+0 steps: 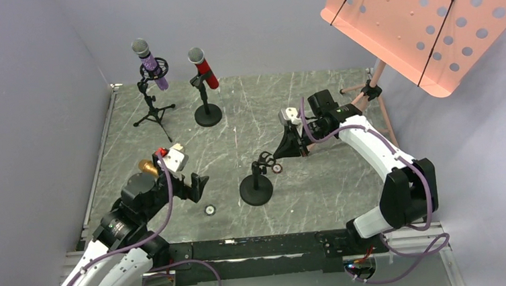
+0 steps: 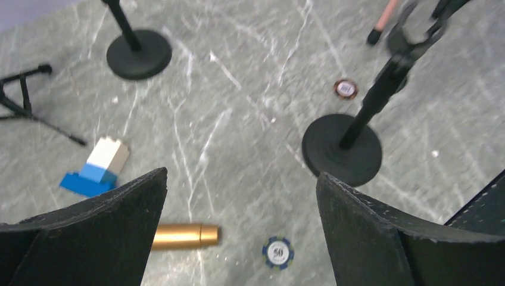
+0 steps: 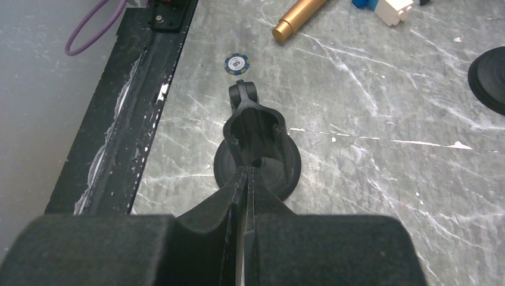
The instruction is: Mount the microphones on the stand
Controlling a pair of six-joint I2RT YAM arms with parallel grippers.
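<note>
Left gripper (image 2: 241, 176) spread wide above the table (image 2: 250, 89), holding nothing, with the gold microphone (image 2: 184, 236) lying flat just below, close inside the left finger, a poker chip (image 2: 277, 251) beside it and toy bricks (image 2: 98, 167) further out to the left. Right gripper (image 3: 244, 174) pressed fully shut, tips right at the back of the clip (image 3: 253, 119) on the bare stand (image 3: 286, 170) straight ahead; unclear whether pinching any of it. Purple microphone (image 1: 152, 64) and red microphone (image 1: 205, 69) clipped into a tripod stand (image 1: 153, 113) and a round-based stand (image 1: 208, 112), well beyond both grippers on the far side.
</note>
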